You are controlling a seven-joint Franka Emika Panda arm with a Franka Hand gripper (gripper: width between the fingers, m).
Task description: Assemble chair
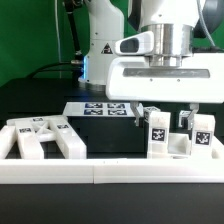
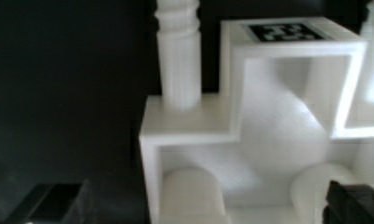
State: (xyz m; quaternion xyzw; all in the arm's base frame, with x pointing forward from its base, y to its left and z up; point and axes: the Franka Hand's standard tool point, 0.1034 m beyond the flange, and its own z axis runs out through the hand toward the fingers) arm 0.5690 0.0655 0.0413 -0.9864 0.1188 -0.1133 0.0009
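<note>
White chair parts with black-and-white tags stand upright at the exterior view's right: one (image 1: pixel 158 133) below my hand and a second (image 1: pixel 203 136) beside it. My gripper (image 1: pixel 167 116) is open, a finger on each side of the first part, just above it. In the wrist view a stepped white piece (image 2: pixel 210 125) with a slim turned post (image 2: pixel 179 45) and a tagged top (image 2: pixel 282 31) fills the space between my gripper's (image 2: pixel 205 206) dark fingertips (image 2: pixel 51 204). I cannot tell whether the fingers touch it.
More white chair parts (image 1: pixel 45 137) lie in a group at the exterior view's left. The marker board (image 1: pixel 104 108) lies flat behind them. A long white border rail (image 1: pixel 110 173) runs along the front. A robot base (image 1: pixel 100 45) stands at the back.
</note>
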